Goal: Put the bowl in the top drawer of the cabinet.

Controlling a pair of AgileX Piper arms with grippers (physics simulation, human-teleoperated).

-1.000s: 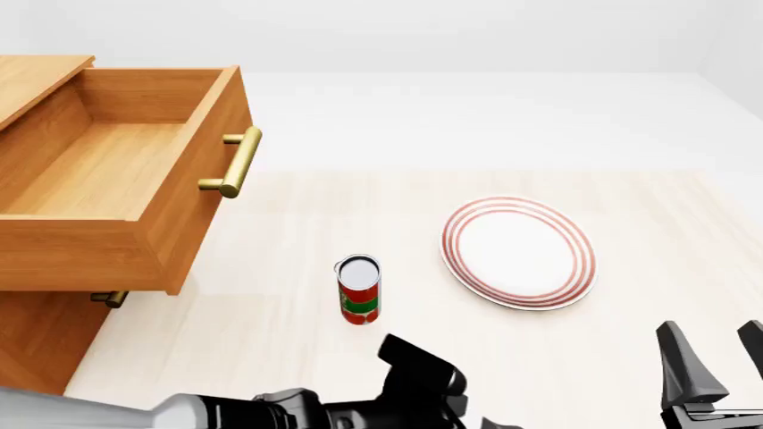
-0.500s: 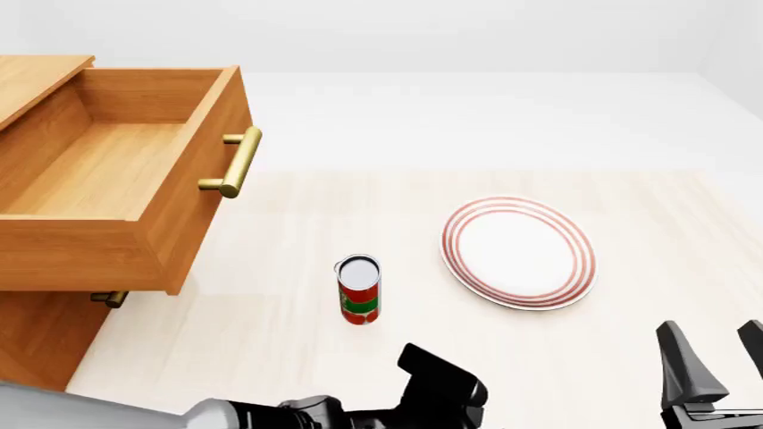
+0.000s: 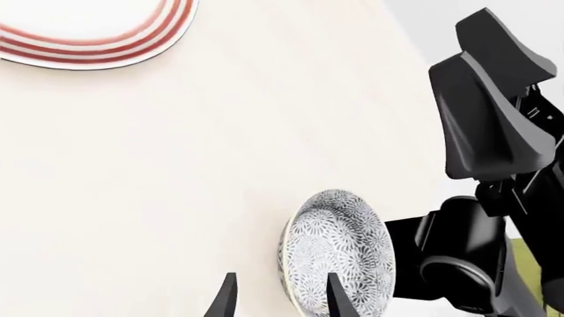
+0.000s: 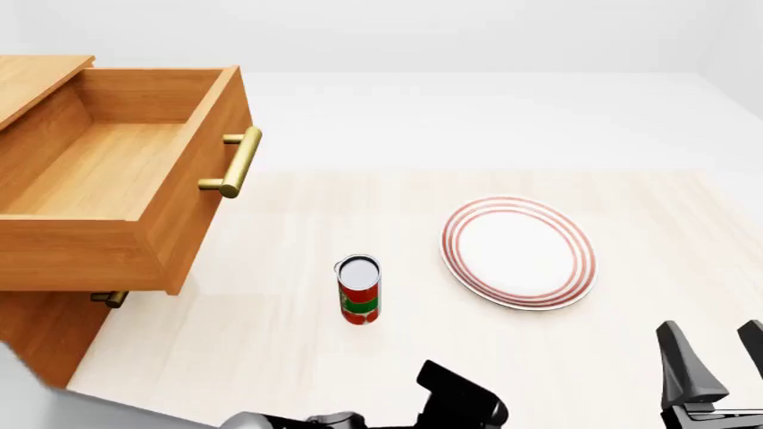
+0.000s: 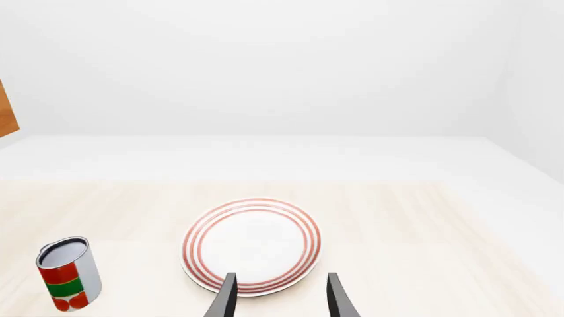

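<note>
Your left gripper [image 3: 275, 300] is closing in on the bowl [image 3: 339, 254]; jaws stand apart with nothing between them, one finger just at the bowl's rim. The bowl sits on the worktop [image 4: 298, 331] near your edge, right beside the right arm's base, and doesn't show in the front view. Your right gripper [image 5: 277, 296] hovers with jaws apart and empty, aimed at the plate [image 4: 519, 252].

Risks, as I judge them: the rim is thin and rounded, so a shallow pinch could slip or tip the bowl. The right arm is very close to it, so your left arm could clip it. On the way to the top drawer [image 4: 113, 179] of the cabinet [image 4: 42, 335], the can [image 4: 359, 290] stands in the path and could get knocked. The drawer is already pulled out.

Counts: one bowl, one plate, one can, one cabinet, two brass handles in view, two grippers.
</note>
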